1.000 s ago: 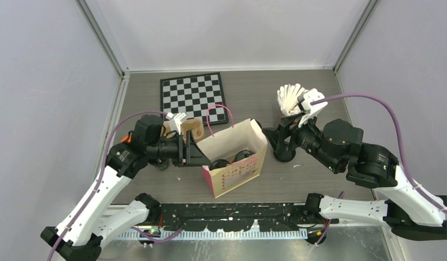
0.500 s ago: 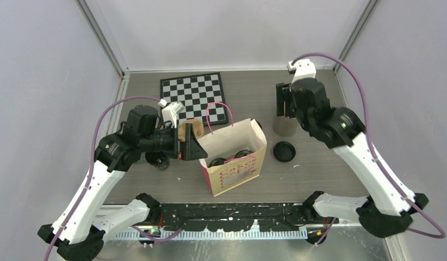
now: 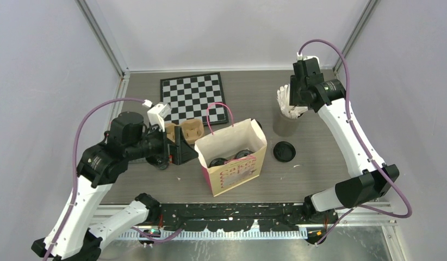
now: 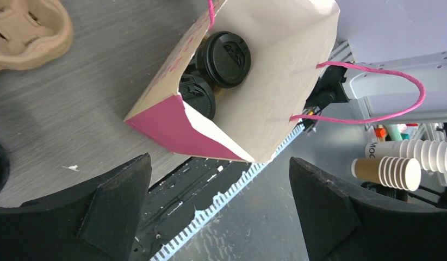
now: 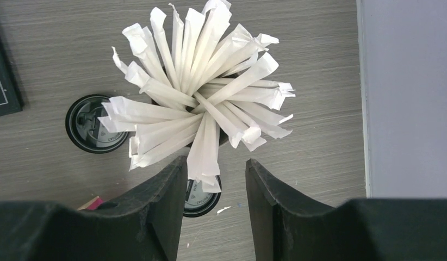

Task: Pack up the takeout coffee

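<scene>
Flat at the back of the grey tabletop (image 3: 248,92), a black-and-white chessboard (image 3: 193,92). Just in front of it, a brown moulded-pulp cup tray (image 3: 192,129), right beside an upright paper bag (image 3: 235,171) with pink lettering, pink cord handles (image 3: 218,111) and an open mouth. To the right of the bag, a grey cup (image 3: 284,126) crammed with white paper-wrapped sticks (image 5: 205,103) fanning outward. Beyond the tabletop's edge, in the left wrist view, nested stacks of paper cups (image 4: 395,169), one white, one brown.

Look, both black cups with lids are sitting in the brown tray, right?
Not quite. Both black cups with lids are sitting inside the paper bag, not in the brown tray beside it. The left wrist view looks straight into the bag and shows them.
</scene>
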Available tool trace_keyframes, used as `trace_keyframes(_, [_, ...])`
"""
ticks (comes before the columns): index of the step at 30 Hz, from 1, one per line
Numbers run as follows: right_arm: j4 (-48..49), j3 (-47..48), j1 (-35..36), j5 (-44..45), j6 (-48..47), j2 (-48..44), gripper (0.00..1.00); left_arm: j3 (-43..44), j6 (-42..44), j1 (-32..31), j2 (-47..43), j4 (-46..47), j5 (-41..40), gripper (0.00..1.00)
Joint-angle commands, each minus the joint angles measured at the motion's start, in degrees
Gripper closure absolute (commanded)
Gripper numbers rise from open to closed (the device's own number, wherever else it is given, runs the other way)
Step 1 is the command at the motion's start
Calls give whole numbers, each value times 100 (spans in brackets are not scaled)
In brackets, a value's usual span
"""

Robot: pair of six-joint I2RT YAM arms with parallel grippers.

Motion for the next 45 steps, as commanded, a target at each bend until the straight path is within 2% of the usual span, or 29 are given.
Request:
trace_keyframes(1, [39, 290, -184, 89, -181, -13, 51, 165, 336, -26, -171, -156, -416, 0])
trace_keyframes(7, [74, 273, -330, -97, -400, 104, 50, -59, 267, -22, -287, 103, -461, 0])
trace_keyframes(17, [220, 181, -348, -136, -563, 266, 51, -306, 315, -26, -569, -165, -514, 0])
trace_keyframes(26, [518, -113, -374, -61, -542, 331, 54, -133, 128, -26, -521, -172, -582, 0])
trace_keyframes(34, [581, -259, -387, 68, -613, 460, 64, -164, 124, -27, -692, -151, -641, 0])
trace_keyframes(38, [609, -223, -389, 155, -735, 456, 80, -210, 121, -26, -658, -148, -541, 0])
trace_keyframes(41, [415, -3, -389, 145, -829, 451, 97, -170, 132, -26, -616, -170, -588, 0])
trace_keyframes(45, [-246, 715, -387, 237, -756, 422, 100, 91, 141, -25, -619, -289, -1073, 0])
